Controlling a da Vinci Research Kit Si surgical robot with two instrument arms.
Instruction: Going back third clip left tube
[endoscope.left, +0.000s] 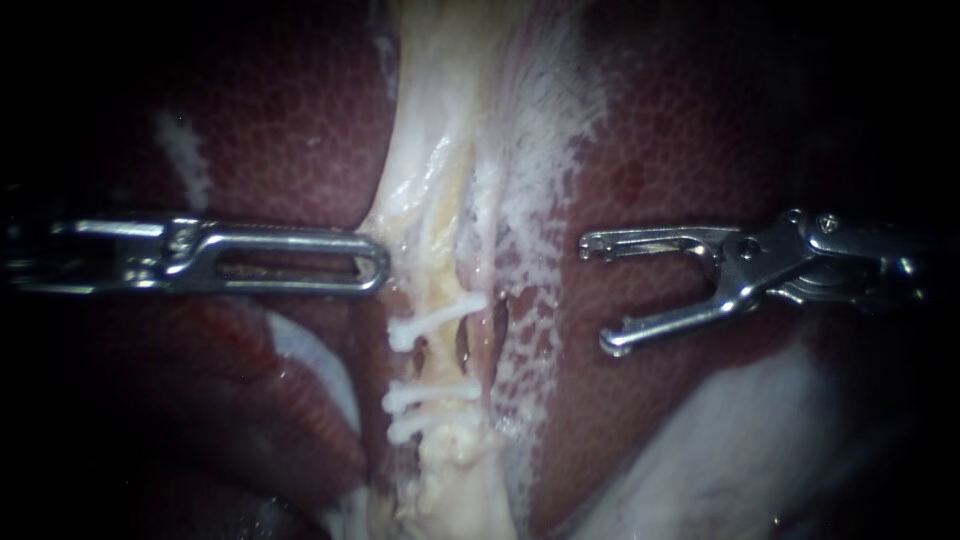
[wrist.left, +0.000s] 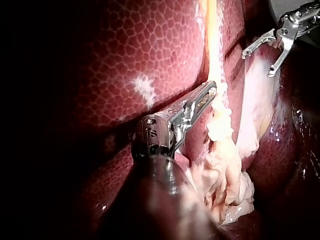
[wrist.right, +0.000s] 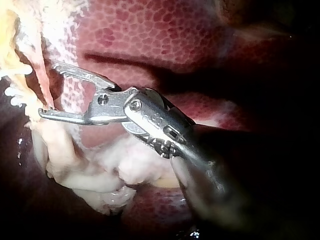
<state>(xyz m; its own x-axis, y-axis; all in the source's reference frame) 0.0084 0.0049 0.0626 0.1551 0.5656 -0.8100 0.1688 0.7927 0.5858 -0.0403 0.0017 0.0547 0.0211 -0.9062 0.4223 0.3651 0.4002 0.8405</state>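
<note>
Liver (endoscope.left: 300, 120) fills the field, and the pale left tube (endoscope.left: 440, 280) runs down its middle; our left instrument (endoscope.left: 372, 268) lies with its pincer closed, tip touching the tube's edge; our right instrument (endoscope.left: 598, 294) sits beside the tube and apart from it, pincer wide and empty; three white clips (endoscope.left: 435, 322) cross the tube lower down. We judge the retreat should follow the right shaft's own line, pincer clear of the clips, with the left instrument steady.

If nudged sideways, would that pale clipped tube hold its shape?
Probably not: the pale yellowish tube looks thin and soft, tented toward the left instrument touching it, so likely floppy. Its wet sheen suggests slipperiness.
</note>
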